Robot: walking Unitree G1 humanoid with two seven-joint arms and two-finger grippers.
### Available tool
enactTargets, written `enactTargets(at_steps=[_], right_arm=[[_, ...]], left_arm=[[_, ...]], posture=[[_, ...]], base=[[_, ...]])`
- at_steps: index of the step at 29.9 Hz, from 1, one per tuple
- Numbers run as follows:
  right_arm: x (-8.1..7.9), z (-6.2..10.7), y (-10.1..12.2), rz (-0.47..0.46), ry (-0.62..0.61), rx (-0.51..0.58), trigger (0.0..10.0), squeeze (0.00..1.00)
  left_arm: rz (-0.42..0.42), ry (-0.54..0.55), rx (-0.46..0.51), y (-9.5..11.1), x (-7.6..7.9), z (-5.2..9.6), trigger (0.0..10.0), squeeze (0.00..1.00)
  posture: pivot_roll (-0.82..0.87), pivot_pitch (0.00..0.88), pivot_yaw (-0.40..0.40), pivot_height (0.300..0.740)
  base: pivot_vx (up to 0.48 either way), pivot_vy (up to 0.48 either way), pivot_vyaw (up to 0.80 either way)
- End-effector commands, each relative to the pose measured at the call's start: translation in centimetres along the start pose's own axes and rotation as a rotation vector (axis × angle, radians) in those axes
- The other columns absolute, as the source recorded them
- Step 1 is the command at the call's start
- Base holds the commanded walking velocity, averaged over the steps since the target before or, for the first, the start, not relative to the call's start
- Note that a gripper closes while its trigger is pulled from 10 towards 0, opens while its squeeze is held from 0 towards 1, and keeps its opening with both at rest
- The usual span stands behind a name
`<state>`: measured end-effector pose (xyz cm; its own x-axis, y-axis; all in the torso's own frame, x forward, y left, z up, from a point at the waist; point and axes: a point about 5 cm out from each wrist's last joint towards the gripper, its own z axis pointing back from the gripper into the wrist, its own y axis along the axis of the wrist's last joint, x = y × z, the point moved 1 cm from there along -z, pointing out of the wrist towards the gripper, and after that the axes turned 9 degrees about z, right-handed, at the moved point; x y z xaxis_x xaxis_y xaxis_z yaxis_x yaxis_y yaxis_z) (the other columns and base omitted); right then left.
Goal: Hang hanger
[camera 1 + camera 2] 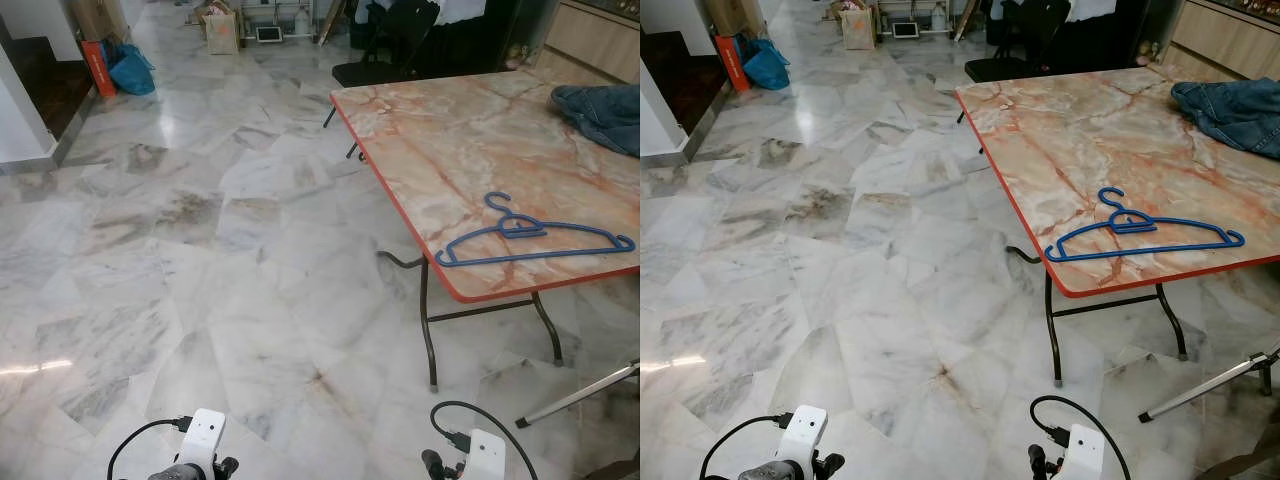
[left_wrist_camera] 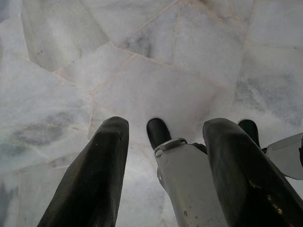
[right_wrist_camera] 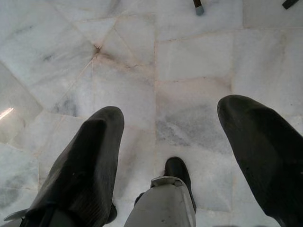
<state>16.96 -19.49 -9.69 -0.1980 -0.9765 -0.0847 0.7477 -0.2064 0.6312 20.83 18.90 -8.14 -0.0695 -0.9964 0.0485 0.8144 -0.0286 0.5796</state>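
A blue plastic hanger [image 1: 530, 240] lies flat near the front edge of the orange marble-patterned folding table [image 1: 450, 150] ahead on my right. Both arms hang low at my sides, far from the table. My left gripper [image 2: 163, 161] points down at the marble floor, its two black fingers [image 2: 94, 175] spread apart with nothing between them. Likewise my right gripper [image 3: 175, 151] hangs over the floor, open and holding nothing. My own leg and foot [image 3: 176, 170] show below each gripper.
Blue denim clothing [image 1: 605, 112] lies on the table's far right. A black chair [image 1: 385, 50] stands behind the table. A metal stand leg [image 1: 580, 395] slants across the floor at right. A blue bag [image 1: 130, 72] and boxes sit far left. Open marble floor stretches ahead.
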Motion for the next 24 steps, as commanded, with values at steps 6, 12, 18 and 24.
enactTargets(at_steps=[6,12,18,24], right_arm=[[0.08,0.09,-0.23,-0.015,-0.007,0.001,10.0,0.0],[0.15,0.1,-0.26,-0.016,-0.007,-0.001,10.0,0.0],[0.17,0.09,-0.24,-0.021,-0.008,-0.002,10.0,0.0],[0.17,0.09,-0.24,-0.021,-0.006,-0.002,10.0,0.0]], left_arm=[[0.003,0.009,-0.02,-0.69,-0.46,0.18,10.0,0.0],[0.007,0.01,-0.017,-0.61,-0.48,0.17,10.0,0.0],[0.008,0.012,-0.015,-0.54,-0.5,0.16,10.0,0.0],[0.008,0.011,-0.015,-0.53,-0.46,0.15,10.0,0.0]], posture=[[-0.07,0.0,0.001,0.74],[-0.07,0.01,0.0,0.74],[-0.07,0.016,0.0,0.74],[-0.07,0.018,0.0,0.74]], base=[[0.0,0.0,0.0],[0.0,0.0,0.0],[0.0,0.0,0.0],[0.0,0.0,0.0]])
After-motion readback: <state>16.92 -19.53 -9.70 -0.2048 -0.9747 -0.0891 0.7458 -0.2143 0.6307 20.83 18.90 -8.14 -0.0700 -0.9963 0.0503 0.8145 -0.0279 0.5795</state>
